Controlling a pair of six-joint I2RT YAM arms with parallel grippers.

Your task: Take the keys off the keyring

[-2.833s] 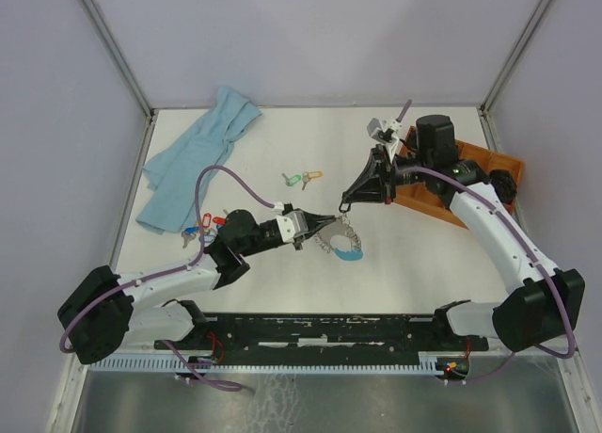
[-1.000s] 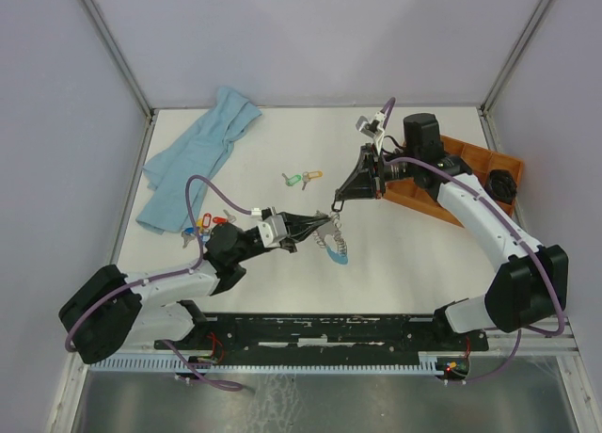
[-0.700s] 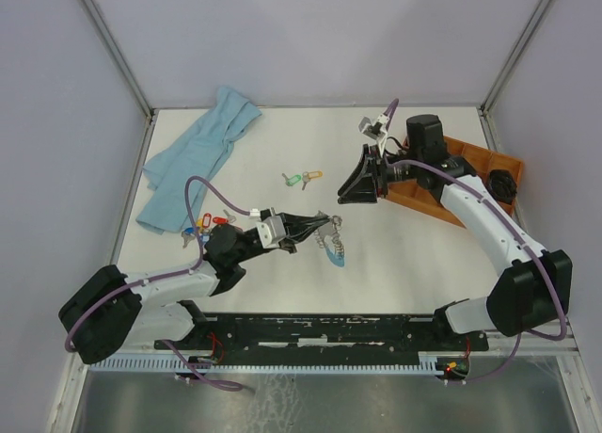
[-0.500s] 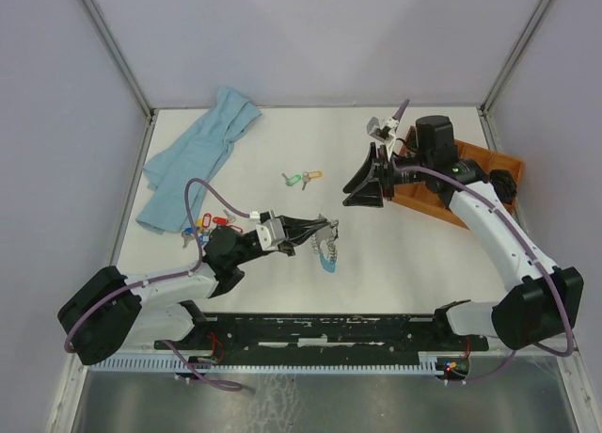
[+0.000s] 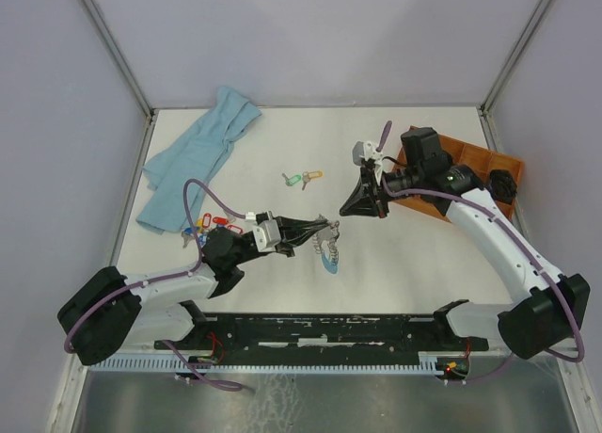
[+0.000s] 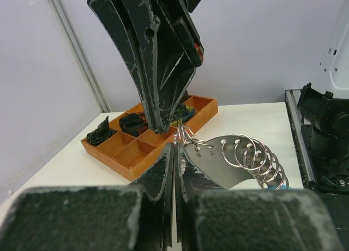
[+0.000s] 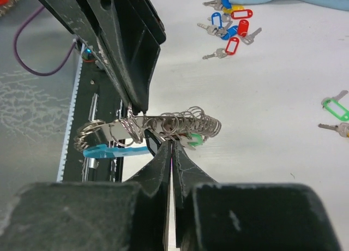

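Observation:
The keyring (image 5: 329, 248) is a silver plate strung with many rings and keys, with a light blue piece (image 7: 109, 151) at one end. It hangs well above the table centre. My left gripper (image 5: 323, 232) is shut on its edge, with the plate and rings (image 6: 240, 158) jutting right of the closed fingertips (image 6: 175, 153). My right gripper (image 5: 346, 210) reaches in from the right, and its jaws are closed and empty. The right fingers (image 6: 158, 71) hang over the ring's far end.
Loose green- and orange-tagged keys (image 5: 302, 179) lie behind the keyring. Red-, blue- and yellow-tagged keys (image 5: 203, 228) lie by the left arm. A light blue towel (image 5: 196, 155) lies at the back left. An orange compartment tray (image 5: 475, 160) holding black parts sits at the right.
My right gripper stayed shut near the keyring, lowering and turning slightly. The left gripper kept its grip and shifted the keyring slightly left.

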